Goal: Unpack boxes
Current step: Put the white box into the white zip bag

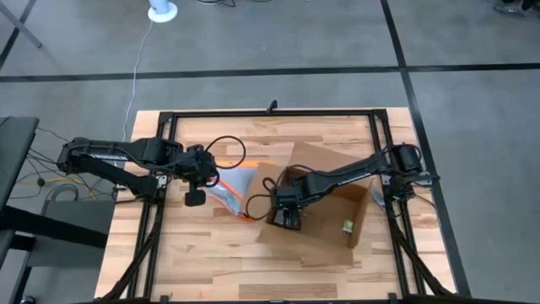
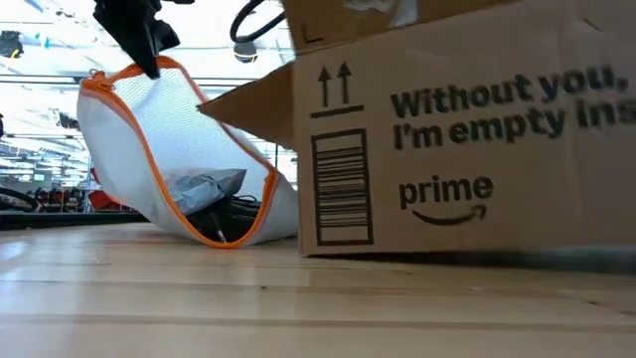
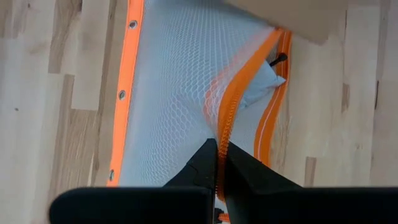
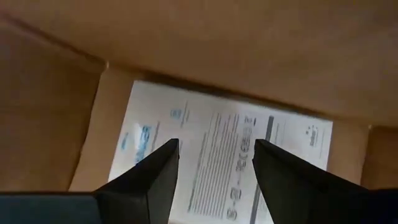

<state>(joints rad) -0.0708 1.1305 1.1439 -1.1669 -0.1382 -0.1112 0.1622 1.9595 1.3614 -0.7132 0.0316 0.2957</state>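
Note:
The brown cardboard box (image 1: 329, 203) stands open on the table's right half; the low view shows its printed side (image 2: 467, 149). My right gripper (image 4: 216, 146) hangs open inside it, above a white printed sheet (image 4: 217, 162) that lies on the box floor. Left of the box is a clear mesh pouch (image 1: 234, 189) with orange edges. It holds a grey packet and a black cord (image 2: 214, 199). My left gripper (image 3: 219, 149) is shut on the pouch. My left gripper pinches the pouch's orange zipper edge (image 3: 222, 121) between its two fingers, at the pouch's upper end (image 2: 159, 68). The fingers come from above, pointing down. The pouch hangs slanted below them, its lower end (image 2: 227, 239) resting on the table beside the box.
A box flap (image 2: 248, 104) sticks out toward the pouch. A small greenish item (image 1: 346, 225) lies in the box's near right corner. A black frame (image 1: 270, 112) runs around the tabletop. Bare wood (image 1: 211, 262) lies nearer the front edge.

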